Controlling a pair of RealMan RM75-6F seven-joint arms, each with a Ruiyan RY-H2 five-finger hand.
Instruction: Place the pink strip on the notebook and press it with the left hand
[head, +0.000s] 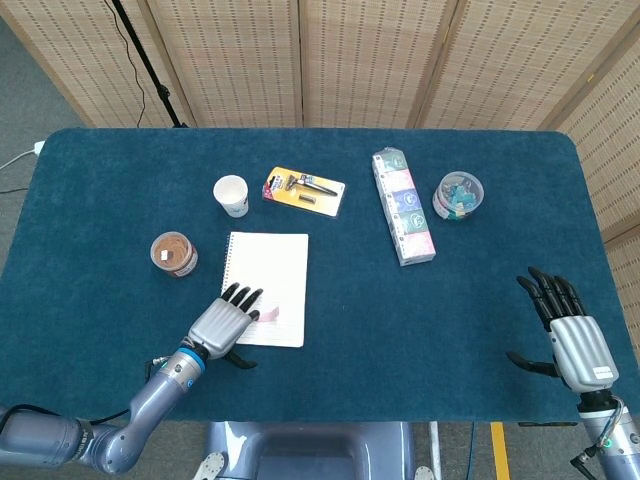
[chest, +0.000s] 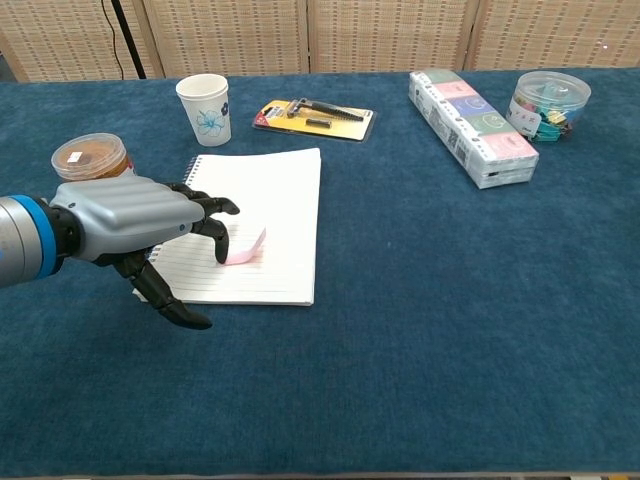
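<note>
A white spiral notebook (head: 270, 265) (chest: 285, 190) lies left of the table's middle. The pink strip (head: 270, 313) (chest: 247, 250) rests on its lower part, its right end curled up. My left hand (head: 222, 322) (chest: 125, 218) hovers palm down over the notebook's near left corner, fingers slightly bent, with one fingertip (chest: 221, 252) touching the strip's left end and holding nothing. My right hand (head: 572, 335) stays open and flat at the table's near right, seen only in the head view.
Behind the notebook stand a paper cup (head: 231, 194) (chest: 204, 108) and a razor pack (head: 304, 190) (chest: 312, 117). A brown-lidded jar (head: 174, 253) (chest: 92, 156) sits left of it. A long box (head: 403, 206) (chest: 470, 125) and a clip tub (head: 458, 195) (chest: 549, 103) are at the back right.
</note>
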